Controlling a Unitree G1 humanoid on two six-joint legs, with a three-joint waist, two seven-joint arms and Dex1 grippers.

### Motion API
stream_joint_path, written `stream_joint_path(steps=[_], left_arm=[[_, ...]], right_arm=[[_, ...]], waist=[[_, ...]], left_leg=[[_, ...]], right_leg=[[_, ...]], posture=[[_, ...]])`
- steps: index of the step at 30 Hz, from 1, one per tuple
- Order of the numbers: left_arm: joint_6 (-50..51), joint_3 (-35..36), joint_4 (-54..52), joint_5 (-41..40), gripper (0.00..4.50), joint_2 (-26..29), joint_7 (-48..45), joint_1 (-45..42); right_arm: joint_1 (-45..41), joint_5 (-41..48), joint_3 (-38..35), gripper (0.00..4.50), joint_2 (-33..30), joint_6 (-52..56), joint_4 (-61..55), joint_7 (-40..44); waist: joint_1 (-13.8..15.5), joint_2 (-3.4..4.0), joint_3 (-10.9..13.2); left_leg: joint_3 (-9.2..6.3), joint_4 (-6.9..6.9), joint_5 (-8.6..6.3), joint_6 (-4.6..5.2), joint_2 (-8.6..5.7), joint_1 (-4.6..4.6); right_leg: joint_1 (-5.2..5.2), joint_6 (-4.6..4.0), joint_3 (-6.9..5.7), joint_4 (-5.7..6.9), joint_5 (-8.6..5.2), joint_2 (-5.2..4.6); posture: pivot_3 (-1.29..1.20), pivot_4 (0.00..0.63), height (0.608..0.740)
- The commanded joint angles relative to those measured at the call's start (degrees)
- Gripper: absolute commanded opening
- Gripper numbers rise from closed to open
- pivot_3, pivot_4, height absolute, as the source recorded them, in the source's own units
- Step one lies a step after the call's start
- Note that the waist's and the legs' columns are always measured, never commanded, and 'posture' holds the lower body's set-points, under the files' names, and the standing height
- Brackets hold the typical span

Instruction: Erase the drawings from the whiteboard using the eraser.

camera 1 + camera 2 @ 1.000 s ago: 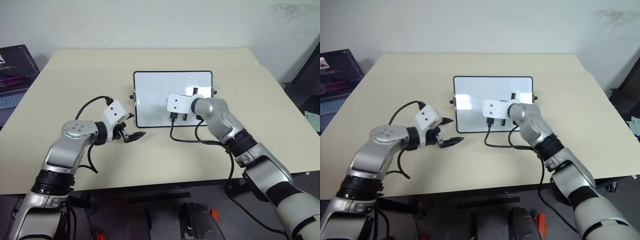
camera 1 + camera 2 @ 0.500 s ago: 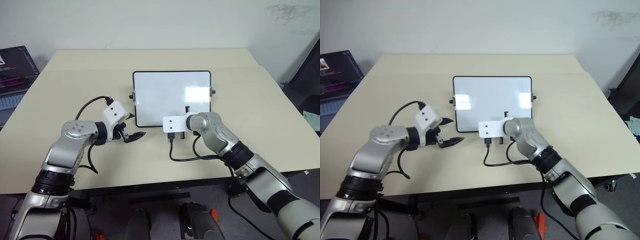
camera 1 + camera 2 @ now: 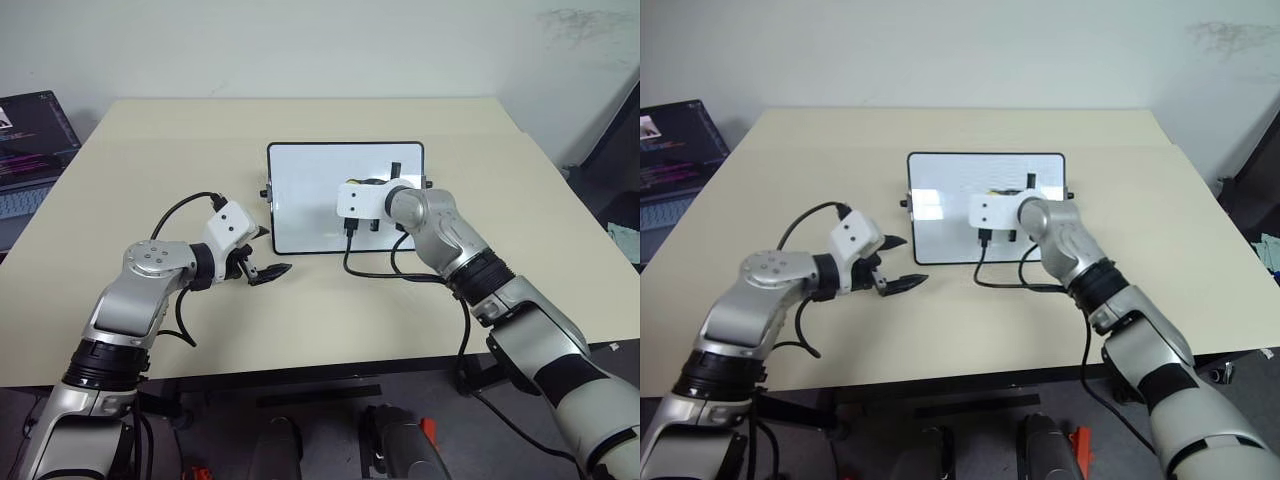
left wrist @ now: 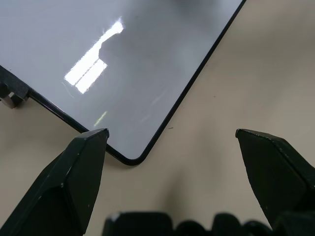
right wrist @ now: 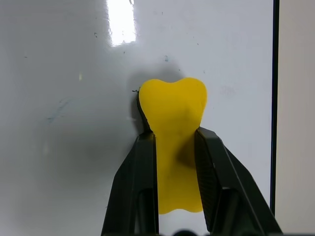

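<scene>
The whiteboard [image 3: 305, 195] lies flat at the middle of the table, glossy white with a thin black frame. My right gripper [image 3: 386, 181] is over its right half, shut on the yellow eraser [image 5: 172, 128], whose end presses against the white surface. Of the drawings I can make out a faint bluish smear [image 5: 55, 111] and a tiny speck [image 5: 166, 58] beside the eraser. My left gripper [image 3: 262, 272] hangs open and empty just off the board's near left corner [image 4: 129, 160], its fingers [image 4: 74, 182] spread wide.
The beige table [image 3: 300, 320] has free room on all sides of the board. A laptop [image 3: 30, 140] stands off the table's far left. A black cable [image 3: 375, 270] loops from my right wrist onto the table near the board's front edge.
My right gripper swept down to the board's near edge with the eraser, then back up onto the board's right half. The left arm stayed still.
</scene>
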Motion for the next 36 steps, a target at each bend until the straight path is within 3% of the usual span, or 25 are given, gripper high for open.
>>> stream_joint_path(steps=[1,10,19,30,36], left_arm=[[-0.9,0.78,-1.58,-0.17,4.5,-0.03,-0.23,-1.04],[-0.78,0.88,-1.71,-0.13,4.5,0.0,-0.09,-0.92],[-0.66,0.82,-1.82,-0.02,4.5,0.09,0.0,-0.83],[-0.49,1.04,-2.36,-0.19,4.5,0.05,0.25,-0.39],[-0.18,1.32,-2.87,-0.39,4.5,0.18,0.29,-0.08]], right_arm=[[2.77,0.92,0.54,0.69,0.27,0.34,-3.82,4.66],[8.95,2.04,1.87,0.69,0.13,0.82,-8.71,13.11],[5.6,1.86,-0.47,0.68,0.37,0.95,-3.7,10.09],[-7.05,3.23,-4.79,0.68,2.2,-2.31,12.6,-2.65],[-5.02,6.13,-5.48,0.68,0.61,-1.77,7.12,4.01]], waist=[[0.01,0.0,0.0],[0.0,0.0,0.0],[-0.02,-0.01,0.0],[-0.31,0.0,0.0],[-0.22,0.0,0.0]], left_leg=[[0.0,0.0,0.0,0.0,0.0,0.0],[-0.01,0.01,0.0,0.0,0.0,0.01],[-0.02,0.03,0.0,0.0,0.0,0.06],[-0.03,0.02,-0.09,-0.15,-0.01,0.07],[-0.03,0.0,0.01,0.02,0.0,0.07]], right_leg=[[0.0,0.0,0.0,0.0,0.0,0.0],[0.01,0.01,-0.01,0.02,0.0,0.01],[0.05,-0.01,-0.01,0.02,0.01,0.0],[0.03,-0.12,-0.02,-0.09,0.08,-0.07],[0.03,-0.12,-0.03,-0.03,0.08,-0.04]], posture=[[0.0,0.15,0.74],[0.0,0.15,0.74],[0.0,0.15,0.74],[0.0,0.15,0.74],[0.0,0.15,0.74]])
